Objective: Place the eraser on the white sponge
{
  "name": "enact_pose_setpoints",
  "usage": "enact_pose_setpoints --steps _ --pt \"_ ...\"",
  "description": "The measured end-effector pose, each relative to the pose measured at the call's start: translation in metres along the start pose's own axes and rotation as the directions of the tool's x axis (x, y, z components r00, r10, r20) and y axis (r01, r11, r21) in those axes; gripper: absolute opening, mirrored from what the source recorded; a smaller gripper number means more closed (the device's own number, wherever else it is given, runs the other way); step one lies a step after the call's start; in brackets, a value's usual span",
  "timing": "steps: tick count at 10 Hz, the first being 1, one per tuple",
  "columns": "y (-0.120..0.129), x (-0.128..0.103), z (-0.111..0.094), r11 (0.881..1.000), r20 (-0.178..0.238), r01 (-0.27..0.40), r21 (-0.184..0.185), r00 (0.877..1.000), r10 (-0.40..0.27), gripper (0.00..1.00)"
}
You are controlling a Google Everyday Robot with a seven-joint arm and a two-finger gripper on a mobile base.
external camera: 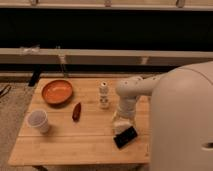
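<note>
Eraser (125,136) lying tilted on table (75,142) near right edge, tool (121,121) just above it, grip state cannot be told, sponge hidden.

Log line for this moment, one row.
gripper: low over table, right side | eraser: on table, just below gripper | white sponge: not visible | placement: unconfirmed

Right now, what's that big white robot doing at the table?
The robot's arm reaches over the right side of the wooden table. Its claw is down right above the black eraser near the front edge. Farther left sit an orange bowl, a white cup, a dark red oblong thing and a small white bottle figure.
</note>
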Motion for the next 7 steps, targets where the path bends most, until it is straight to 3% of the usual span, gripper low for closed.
enact_pose_setpoints --steps 2,7 --pt "0.015 -0.006 -0.026 0.998 0.041 0.040 -0.037 0.998 -0.039 0.79" --pt "0.016 -0.006 -0.028 0.998 0.042 0.045 -0.041 0.998 -0.043 0.79"
